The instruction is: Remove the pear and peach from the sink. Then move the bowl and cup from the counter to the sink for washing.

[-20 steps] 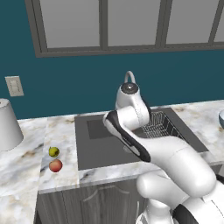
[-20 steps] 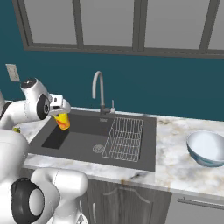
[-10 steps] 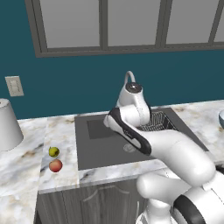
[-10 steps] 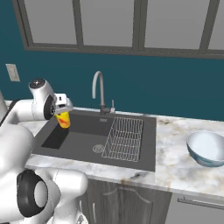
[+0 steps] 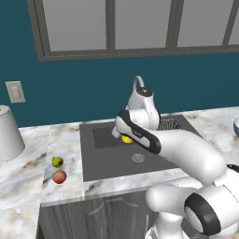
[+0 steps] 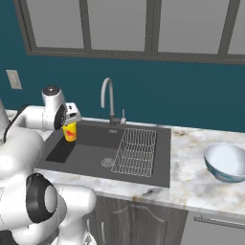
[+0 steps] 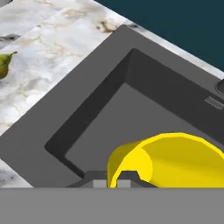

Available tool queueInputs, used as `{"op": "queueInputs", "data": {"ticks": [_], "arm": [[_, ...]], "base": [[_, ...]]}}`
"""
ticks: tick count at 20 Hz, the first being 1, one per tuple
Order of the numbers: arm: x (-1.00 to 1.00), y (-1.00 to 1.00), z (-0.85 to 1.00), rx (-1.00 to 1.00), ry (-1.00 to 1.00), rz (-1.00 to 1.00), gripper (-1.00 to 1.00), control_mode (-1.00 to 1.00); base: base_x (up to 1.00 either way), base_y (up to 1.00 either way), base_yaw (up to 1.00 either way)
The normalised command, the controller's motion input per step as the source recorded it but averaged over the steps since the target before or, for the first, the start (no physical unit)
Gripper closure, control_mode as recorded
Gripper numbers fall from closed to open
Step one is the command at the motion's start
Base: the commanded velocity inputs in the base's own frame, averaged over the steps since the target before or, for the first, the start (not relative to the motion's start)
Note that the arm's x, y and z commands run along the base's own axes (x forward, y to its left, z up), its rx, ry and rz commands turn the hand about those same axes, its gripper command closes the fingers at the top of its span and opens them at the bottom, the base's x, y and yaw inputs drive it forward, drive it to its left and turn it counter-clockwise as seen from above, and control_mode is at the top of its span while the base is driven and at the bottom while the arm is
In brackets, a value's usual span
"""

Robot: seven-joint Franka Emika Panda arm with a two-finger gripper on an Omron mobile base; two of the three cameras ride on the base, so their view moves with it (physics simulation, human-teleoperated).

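A glossy white robot arm (image 5: 186, 154), showing rounded segments, dark grey joint rings and a dark-capped wrist.

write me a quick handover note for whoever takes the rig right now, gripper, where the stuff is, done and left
Gripper: shut on the yellow cup, held above the left end of the sink, not yet set down.
Pear and peach: out of the sink, side by side on the counter to its left. That step is done.
Bowl: on the counter right of the sink, untouched.
Left: lower the cup into the basin and release it, then fetch the bowl and put it in the sink. The wire rack takes up the basin's right side.
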Motion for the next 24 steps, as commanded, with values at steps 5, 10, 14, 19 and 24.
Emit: {"op": "queueInputs", "data": {"ticks": [5,10,14,19,24], "arm": [[0.1,0.04,-0.15,-0.01,0.06,0.16,1.0,-1.0],[0.1,0.05,-0.15,-0.03,0.03,0.14,1.0,-1.0],[0.09,0.05,-0.15,-0.04,0.0,0.14,1.0,-1.0],[0.08,0.01,-0.16,-0.05,0.02,0.13,1.0,-1.0],[0.05,0.0,-0.18,-0.04,0.07,0.1,1.0,-1.0]], "base": [[0.0,0.0,0.0],[0.0,0.0,0.0],[0.0,0.0,0.0],[0.0,0.0,0.0],[0.0,0.0,0.0]]}}
